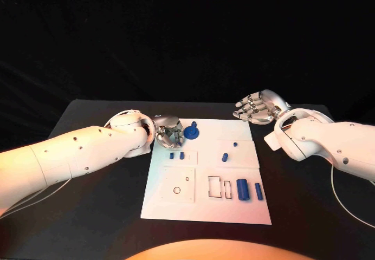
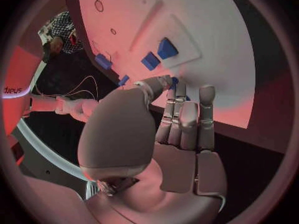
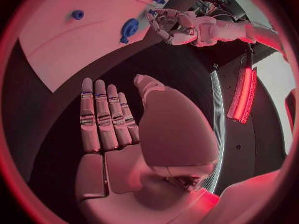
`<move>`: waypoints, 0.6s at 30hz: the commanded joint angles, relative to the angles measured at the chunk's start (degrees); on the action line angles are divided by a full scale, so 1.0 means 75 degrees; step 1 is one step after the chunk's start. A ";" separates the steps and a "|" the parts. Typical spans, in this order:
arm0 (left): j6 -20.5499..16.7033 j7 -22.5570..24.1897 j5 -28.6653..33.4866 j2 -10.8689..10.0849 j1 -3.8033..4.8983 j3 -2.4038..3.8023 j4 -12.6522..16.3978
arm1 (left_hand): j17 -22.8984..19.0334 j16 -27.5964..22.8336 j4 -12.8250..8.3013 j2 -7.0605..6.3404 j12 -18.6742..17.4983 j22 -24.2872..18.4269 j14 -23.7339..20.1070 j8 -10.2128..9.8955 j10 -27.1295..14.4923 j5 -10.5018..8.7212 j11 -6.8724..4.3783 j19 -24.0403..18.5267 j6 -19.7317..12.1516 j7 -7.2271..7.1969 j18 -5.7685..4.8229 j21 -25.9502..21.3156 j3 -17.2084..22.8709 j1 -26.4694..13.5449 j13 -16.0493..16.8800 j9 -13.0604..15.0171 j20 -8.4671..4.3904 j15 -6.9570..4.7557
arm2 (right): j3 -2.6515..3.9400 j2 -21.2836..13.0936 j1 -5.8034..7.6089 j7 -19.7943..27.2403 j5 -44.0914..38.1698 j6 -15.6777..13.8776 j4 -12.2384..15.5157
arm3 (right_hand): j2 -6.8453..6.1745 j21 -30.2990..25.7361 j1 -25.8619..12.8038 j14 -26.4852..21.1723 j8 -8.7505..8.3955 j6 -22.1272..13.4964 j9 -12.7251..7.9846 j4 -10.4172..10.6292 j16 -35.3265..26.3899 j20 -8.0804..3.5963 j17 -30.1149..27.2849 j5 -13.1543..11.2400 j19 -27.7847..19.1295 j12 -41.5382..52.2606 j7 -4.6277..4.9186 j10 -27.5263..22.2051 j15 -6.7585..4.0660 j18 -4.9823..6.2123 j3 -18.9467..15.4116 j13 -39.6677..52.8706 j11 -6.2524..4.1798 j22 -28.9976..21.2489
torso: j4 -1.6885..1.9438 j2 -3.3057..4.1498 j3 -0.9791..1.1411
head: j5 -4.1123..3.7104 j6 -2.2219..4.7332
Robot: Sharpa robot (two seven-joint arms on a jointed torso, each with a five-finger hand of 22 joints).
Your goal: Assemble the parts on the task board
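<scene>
No legible writing on task board (image 1: 234,162)

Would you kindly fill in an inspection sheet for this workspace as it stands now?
Surface: black table, bare around the board.
Job's things: white task board lies mid-table; blue gear-like part at its far left corner; two small blue parts behind a recessed panel; two small blue parts mid-board; two blue cylinders on the right.
Clutter: nothing seen.
Hands: left hand at the board's far left corner beside the gear-like part, grip unclear; right hand off the board's far right corner, holding nothing.
Cables: thin white cable along the right arm.
Surroundings: dark backdrop.
</scene>
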 commanded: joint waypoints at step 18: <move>0.0172 -0.0215 0.0005 0.0016 -0.0004 -0.0004 -0.0027 | -0.0431 -0.0080 0.0036 -0.0161 -0.0555 -0.0348 -0.0361 -0.0569 -0.0226 -0.0017 0.0184 -0.0365 -0.0465 0.0113 0.0043 -0.0324 -0.0095 -0.0285 -0.0059 -0.0079 0.0129 0.0153 | 0.0002 -0.0011 -0.0004 0.0074 -0.0076 0.0120 0.0007 | -0.0032 0.0012 -0.0019 0.0069 -0.0046 0.0062 -0.0015 -0.0008 -0.0059 0.0022 -0.0016 0.0021 -0.0011 -0.0040 0.0271 0.0046 -0.0002 0.0045 0.0038 -0.0008 0.0004 -0.0017 | 0.0001 -0.0008 0.0004 | -0.0014 -0.0003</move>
